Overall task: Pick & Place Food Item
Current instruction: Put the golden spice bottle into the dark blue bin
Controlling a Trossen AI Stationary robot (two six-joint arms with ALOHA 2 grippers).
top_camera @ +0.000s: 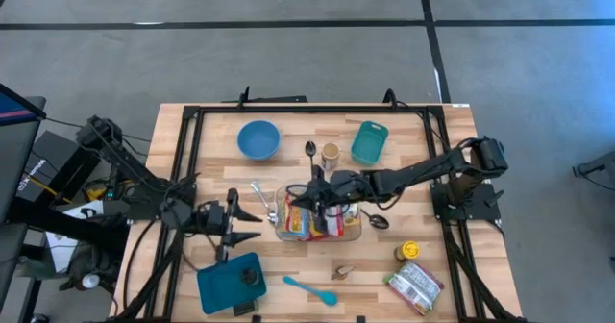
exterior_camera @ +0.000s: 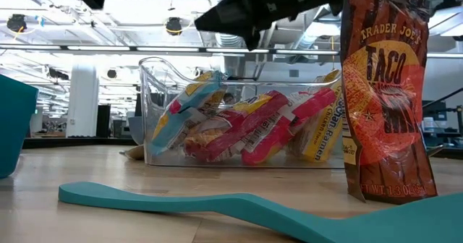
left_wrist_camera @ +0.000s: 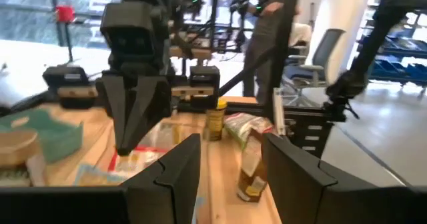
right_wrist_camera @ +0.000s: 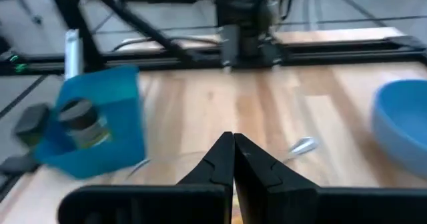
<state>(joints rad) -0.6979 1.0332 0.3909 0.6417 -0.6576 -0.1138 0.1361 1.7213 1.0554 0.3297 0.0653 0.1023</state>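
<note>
A wooden table (top_camera: 452, 140) framed by black rails is seen from above, with both dark arms reaching toward its middle. At the centre a clear plastic bin (top_camera: 312, 219) is filled with bright ramen packets (exterior_camera: 246, 131); on one yellow packet the words "Chicken Ramen" can be read. In the low view an orange pouch (exterior_camera: 387, 91) stands upright just right of the bin, printed "TRADER JOE'S" and "TACO". A blue square container (top_camera: 231, 283) with a small jar in it sits at the near left, a blue bowl (top_camera: 258, 139) at the far left of centre, and a teal tray (top_camera: 370, 142) to the far right of centre. A flat food packet (top_camera: 415, 286) lies at the near right, beside a small yellow-lidded jar (top_camera: 410, 252). A teal spatula (top_camera: 310, 289) lies near the front edge, with spoons scattered around the bin.

The right gripper (top_camera: 315, 200) is held over the bin, fingers pressed together and empty. The left gripper (top_camera: 233, 225) hangs just left of the bin with its fingers partly apart, nothing between them. A person is seen beyond the table in the left wrist view.
</note>
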